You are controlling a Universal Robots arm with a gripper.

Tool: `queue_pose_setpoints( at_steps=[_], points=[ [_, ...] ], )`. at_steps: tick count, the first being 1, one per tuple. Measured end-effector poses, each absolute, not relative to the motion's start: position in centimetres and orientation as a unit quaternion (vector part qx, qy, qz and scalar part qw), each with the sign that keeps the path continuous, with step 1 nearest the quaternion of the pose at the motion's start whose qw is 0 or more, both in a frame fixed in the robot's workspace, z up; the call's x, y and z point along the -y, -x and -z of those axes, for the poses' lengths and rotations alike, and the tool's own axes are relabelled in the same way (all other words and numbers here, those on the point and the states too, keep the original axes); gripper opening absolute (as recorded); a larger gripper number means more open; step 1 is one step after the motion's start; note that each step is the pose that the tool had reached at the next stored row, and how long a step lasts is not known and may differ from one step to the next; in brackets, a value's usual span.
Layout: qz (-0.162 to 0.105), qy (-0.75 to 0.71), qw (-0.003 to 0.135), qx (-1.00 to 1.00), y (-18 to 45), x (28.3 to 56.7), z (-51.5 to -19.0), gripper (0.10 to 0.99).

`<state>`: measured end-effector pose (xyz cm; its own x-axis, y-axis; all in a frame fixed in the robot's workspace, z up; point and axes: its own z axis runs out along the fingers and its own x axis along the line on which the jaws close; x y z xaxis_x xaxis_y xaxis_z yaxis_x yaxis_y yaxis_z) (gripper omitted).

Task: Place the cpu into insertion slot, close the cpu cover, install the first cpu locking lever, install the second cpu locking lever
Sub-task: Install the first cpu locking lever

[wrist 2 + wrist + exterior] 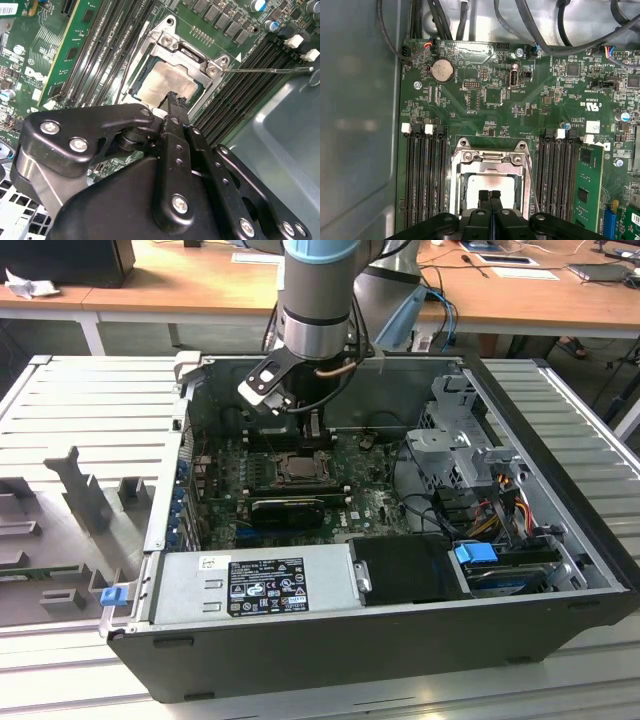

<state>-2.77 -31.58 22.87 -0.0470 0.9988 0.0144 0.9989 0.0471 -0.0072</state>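
Note:
The cpu (487, 182) (161, 82) lies pale and silvery in the insertion slot (297, 469) on the green motherboard. The cpu cover (490, 159) (187, 50), a silvery frame, lies down around it, and the chip shows through its cut-out. My gripper (489, 195) (173, 98) is shut with nothing between its black fingertips. They hover at the chip's edge; whether they touch it I cannot tell. One thin wire lever (270, 70) (534, 180) sticks out beside the socket. Another wire lever (127, 70) runs along the opposite side.
Long black memory slots (425, 175) (559, 175) flank the socket on both sides. The open computer case (560, 540) holds a power supply (250, 585), a drive cage (450, 440) and cable bundles (490, 505). The arm (315, 300) reaches down into the case from above.

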Motion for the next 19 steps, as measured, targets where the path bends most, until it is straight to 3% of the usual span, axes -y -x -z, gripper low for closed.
queue_pose_setpoints(
  at_steps=[19],
  points=[
    [0.002, 0.69, 0.008, 0.724, 2.86, 31.57, -23.52, 0.106]
  ],
)
